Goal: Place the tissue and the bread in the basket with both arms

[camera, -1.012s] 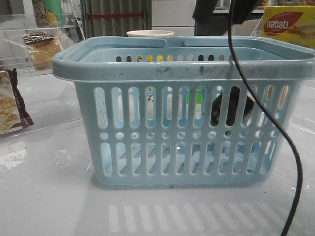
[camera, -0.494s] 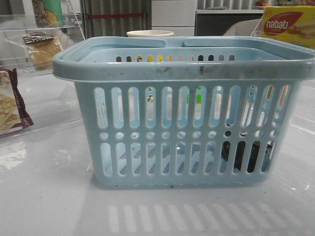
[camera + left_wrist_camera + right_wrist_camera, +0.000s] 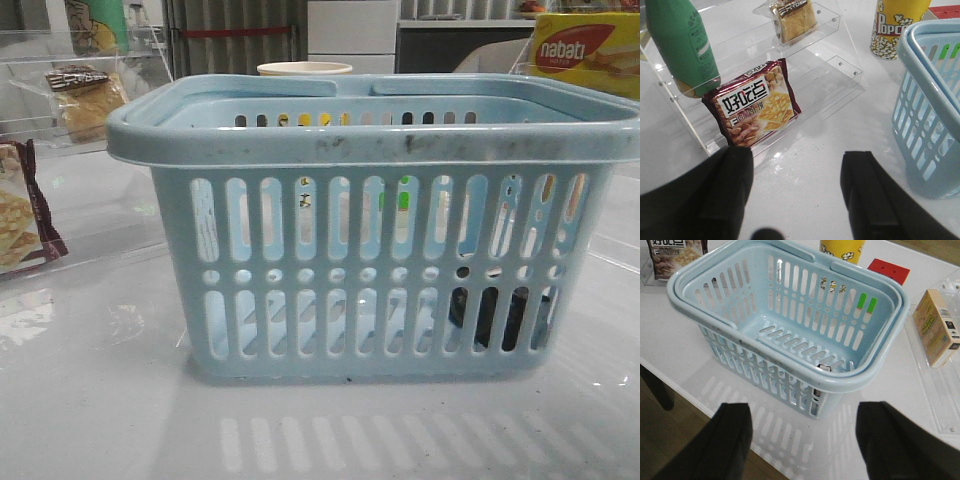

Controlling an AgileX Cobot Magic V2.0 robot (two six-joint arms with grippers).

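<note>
I had the basket [image 3: 370,230] standing upright in the middle of the white table [image 3: 100,400], and I took everything else from it. Through its front slots I saw the tissue [image 3: 495,318] lying on the basket floor, in the front corner on the robot's right. From the right wrist camera only a sliver of it showed against the near wall.

To the left of the basket stood a clear acrylic shelf [image 3: 840,65]. The bread [image 3: 796,19] sat on its upper step, well apart from the basket. A maroon cracker packet [image 3: 757,107] leaned on the lower step, and a green bottle [image 3: 682,45] stood just beside that packet. Behind the basket a yellow popcorn cup [image 3: 897,25] rose above the rim. To the right of the basket I saw a yellow nabati box [image 3: 585,52] and a tan carton [image 3: 937,327].

The left gripper [image 3: 800,197] hung over bare table between the shelf and the basket, fingers spread, holding nothing. The right gripper [image 3: 805,440] hung in front of the basket, fingers likewise wide apart and empty.
</note>
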